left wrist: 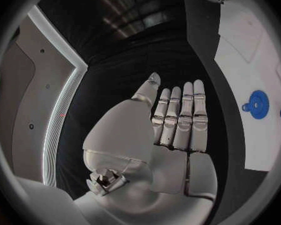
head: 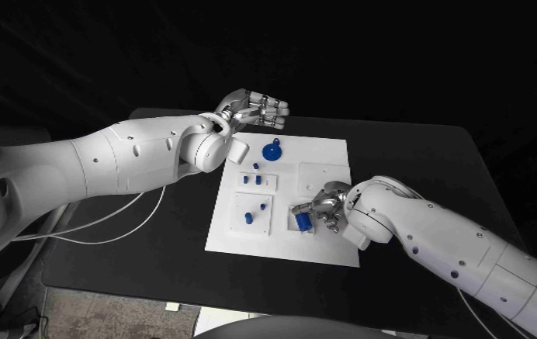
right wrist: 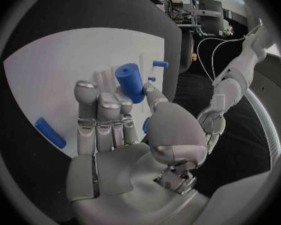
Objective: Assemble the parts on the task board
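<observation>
The white task board (head: 324,153) lies in the middle of the black table. My right hand (head: 324,209) hovers low over the board's near right part and pinches a blue cylinder (head: 302,220) between thumb and fingers; the right wrist view shows this cylinder (right wrist: 129,81) at the fingertips of that hand (right wrist: 115,125). My left hand (head: 253,110) is raised beyond the board's far left corner, fingers straight and side by side, holding nothing (left wrist: 178,120). A blue gear (head: 272,151) lies flat near the board's far left; the gear (left wrist: 258,104) also appears in the left wrist view.
Small blue pegs (head: 252,178) stand in a row left of the board's centre, and two more pieces (head: 248,216) sit in the near left square. A loose blue bar (right wrist: 50,132) lies on the board (right wrist: 47,75). A white cable (head: 112,219) runs over the table's left side.
</observation>
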Robot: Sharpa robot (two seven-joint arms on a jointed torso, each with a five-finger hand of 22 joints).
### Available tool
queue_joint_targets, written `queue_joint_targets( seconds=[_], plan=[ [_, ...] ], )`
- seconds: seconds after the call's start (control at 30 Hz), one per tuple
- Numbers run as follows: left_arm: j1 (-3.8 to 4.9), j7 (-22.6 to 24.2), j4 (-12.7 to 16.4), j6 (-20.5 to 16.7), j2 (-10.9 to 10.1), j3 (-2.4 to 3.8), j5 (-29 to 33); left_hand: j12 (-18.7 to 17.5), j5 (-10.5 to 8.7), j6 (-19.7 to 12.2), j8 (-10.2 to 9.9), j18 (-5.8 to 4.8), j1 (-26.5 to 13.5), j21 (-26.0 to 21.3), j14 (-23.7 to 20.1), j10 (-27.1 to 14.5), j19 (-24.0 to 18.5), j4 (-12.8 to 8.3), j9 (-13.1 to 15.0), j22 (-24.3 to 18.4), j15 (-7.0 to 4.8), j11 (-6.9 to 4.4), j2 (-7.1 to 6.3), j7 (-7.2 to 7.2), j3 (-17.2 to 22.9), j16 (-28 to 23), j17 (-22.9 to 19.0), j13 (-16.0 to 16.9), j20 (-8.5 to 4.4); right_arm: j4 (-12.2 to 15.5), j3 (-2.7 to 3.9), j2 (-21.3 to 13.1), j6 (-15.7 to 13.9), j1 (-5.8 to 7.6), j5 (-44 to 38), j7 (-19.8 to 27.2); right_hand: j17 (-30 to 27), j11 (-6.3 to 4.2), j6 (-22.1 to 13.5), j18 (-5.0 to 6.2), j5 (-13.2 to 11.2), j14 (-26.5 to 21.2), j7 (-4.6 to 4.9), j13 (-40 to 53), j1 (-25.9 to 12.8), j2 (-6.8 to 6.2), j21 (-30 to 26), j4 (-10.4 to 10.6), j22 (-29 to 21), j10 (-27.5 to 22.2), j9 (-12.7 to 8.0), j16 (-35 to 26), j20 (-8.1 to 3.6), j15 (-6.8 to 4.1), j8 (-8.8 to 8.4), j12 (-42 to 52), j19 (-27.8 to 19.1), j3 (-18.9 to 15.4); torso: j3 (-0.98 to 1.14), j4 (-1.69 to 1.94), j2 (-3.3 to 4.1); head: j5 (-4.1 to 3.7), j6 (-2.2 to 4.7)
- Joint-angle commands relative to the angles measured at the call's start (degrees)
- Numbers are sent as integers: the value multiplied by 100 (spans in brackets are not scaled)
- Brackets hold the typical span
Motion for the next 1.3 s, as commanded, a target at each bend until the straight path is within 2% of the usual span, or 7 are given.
queue_joint_targets(
  seconds=[0.03, 0.3, 0.5, 0.57, 0.7, 0.83, 1.3],
  plan=[
    [17, 4, 4, 103, 16, 4, -16, -23, -23, -2, -14, -2, 7, 34, -23, -34, 29, 35, -5, -5, 0, -2, 3, 1, 12, -37, -5, -5, 4, -62, -44, 58, 231, -32, -48, -62, 5, -6, 258, -33, 7, -7, -176, -4, -2, 72, -38, 47, 9, -50, -21, -16, -25, -47, -36, -20, 254, -3, -7, 1, 8, 23, -2],
    [26, -22, 3, 132, 30, 4, -23, -23, -30, -7, -14, -3, 2, 30, -36, -46, 25, 56, -5, -28, 4, 3, -3, 3, 5, -37, -5, -5, 9, -132, -103, 130, 308, -31, -157, -82, -3, 0, 244, -26, -98, -13, -168, -19, -79, 49, -80, 122, 7, -67, -26, -56, -28, -49, -36, -50, 251, -57, -3, -10, 6, 43, -12],
    [32, -37, 2, 144, 28, 3, -29, -24, -30, -8, -14, -3, -2, 30, -40, -50, 26, 67, -5, -35, 6, 4, -1, 3, 2, -38, -6, -5, 11, -146, -145, 133, 389, -31, -317, -94, -17, 19, 228, -17, -580, -11, -146, -43, -225, -32, -111, 260, 13, -88, -23, -106, -19, -38, -36, -91, 253, -234, -2, -12, 2, 52, -25],
    [34, -40, 1, 146, 27, 3, -30, -24, -30, -8, -14, -3, -2, 30, -40, -50, 26, 67, -5, -35, 6, 4, -1, 3, 2, -38, -6, -5, 11, -144, -155, 135, 419, -31, -362, -91, -11, 25, 214, -5, -632, -11, -136, -56, -252, -87, -133, 310, 14, -105, -17, -117, -15, -35, -35, -115, 254, -293, -1, -14, 2, 59, -27],
    [35, -46, 1, 153, 28, 3, -33, -24, -30, -8, -14, -3, -2, 30, -40, -50, 26, 67, -5, -35, 6, 4, -1, 3, 2, -38, -6, -5, 11, -124, -180, 137, 491, -31, -440, -75, -3, 30, 204, 8, -620, -5, -132, -64, -230, -204, -158, 394, 30, -113, 6, -144, -8, -31, -34, -121, 257, -364, 2, -10, 3, 63, -35],
    [36, -52, 2, 158, 23, 3, -36, -24, -30, -8, -14, -3, -2, 30, -40, -50, 26, 67, -5, -35, 6, 4, -1, 3, 2, -38, -6, -5, 11, -110, -198, 145, 528, -31, -491, -57, -3, 36, 181, 14, -495, -6, -125, -80, -188, -234, -183, 402, 39, -137, 16, -165, -5, -28, -36, -147, 255, -499, 3, -12, 2, 76, -29],
    [38, -81, 4, 181, 23, 3, -59, -24, -30, -15, -15, -3, 9, 26, -51, -60, 24, 81, -5, -58, 10, 8, -8, 6, -1, -38, -6, -5, 15, -112, -220, 153, 438, -32, -618, 40, 10, 45, 151, 29, -543, -3, -116, -89, -157, -309, -211, 519, 70, -168, 32, -188, 4, -21, -34, -150, 257, -497, 0, -13, -1, 74, -41]
  ],
)
